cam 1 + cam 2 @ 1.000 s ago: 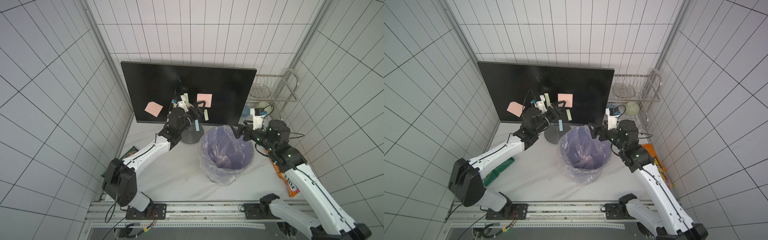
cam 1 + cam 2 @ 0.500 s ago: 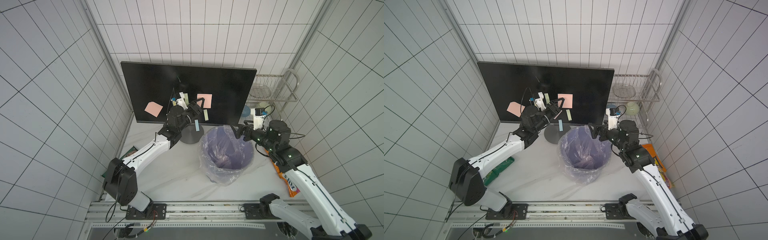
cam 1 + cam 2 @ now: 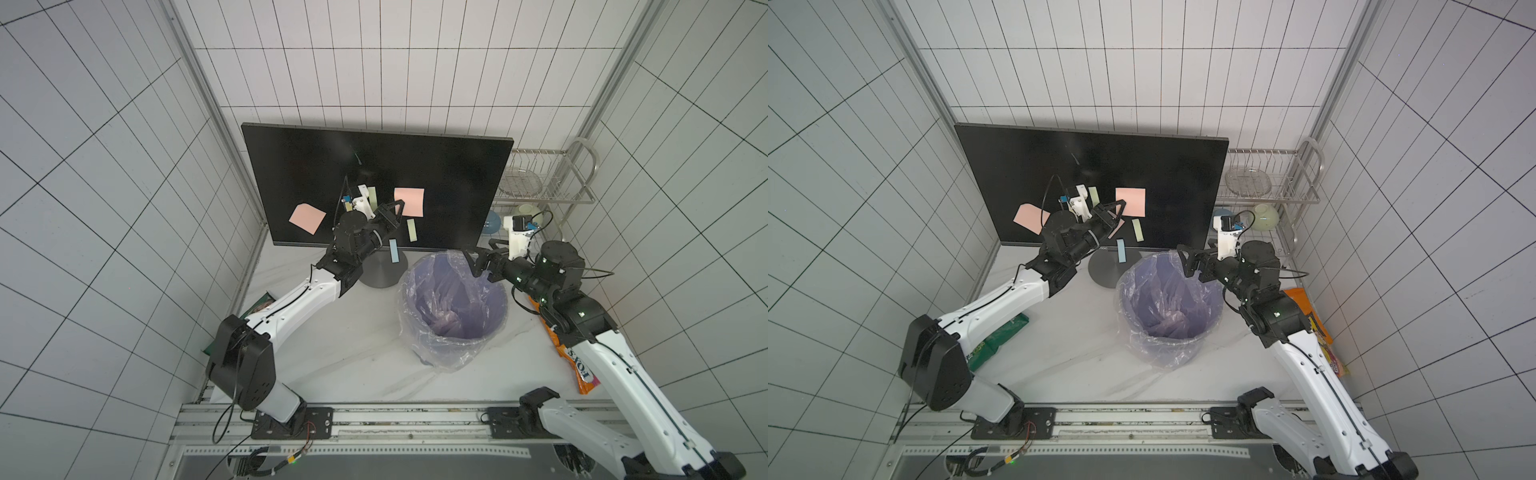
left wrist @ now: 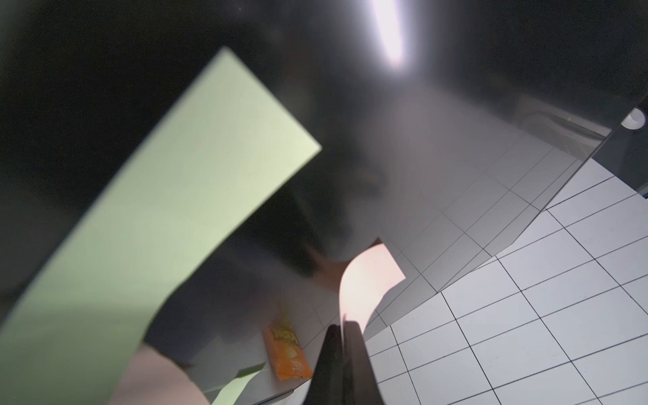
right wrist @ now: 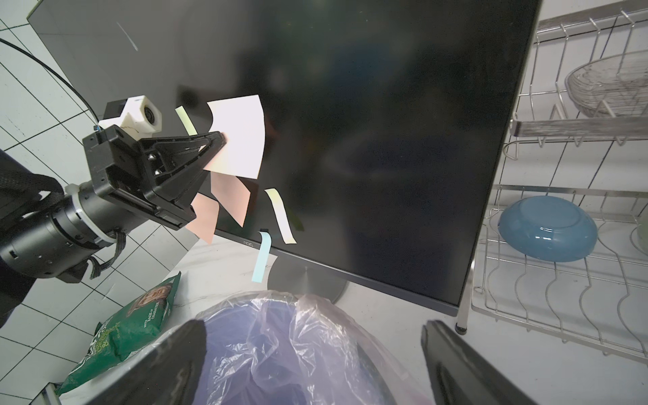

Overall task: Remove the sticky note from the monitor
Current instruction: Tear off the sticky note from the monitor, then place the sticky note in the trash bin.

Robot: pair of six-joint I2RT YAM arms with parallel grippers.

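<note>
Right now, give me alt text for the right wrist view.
The left gripper is shut on one edge of a pink sticky note on the black AOC monitor, with that edge curled off the screen. A bag-lined purple bin stands in front of the monitor.

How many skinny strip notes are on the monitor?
4: green strip beside the left wrist camera, yellow strip partly behind that camera, yellowish strip below the pink square note, blue strip at the monitor's bottom edge. The arm may hide others.
</note>
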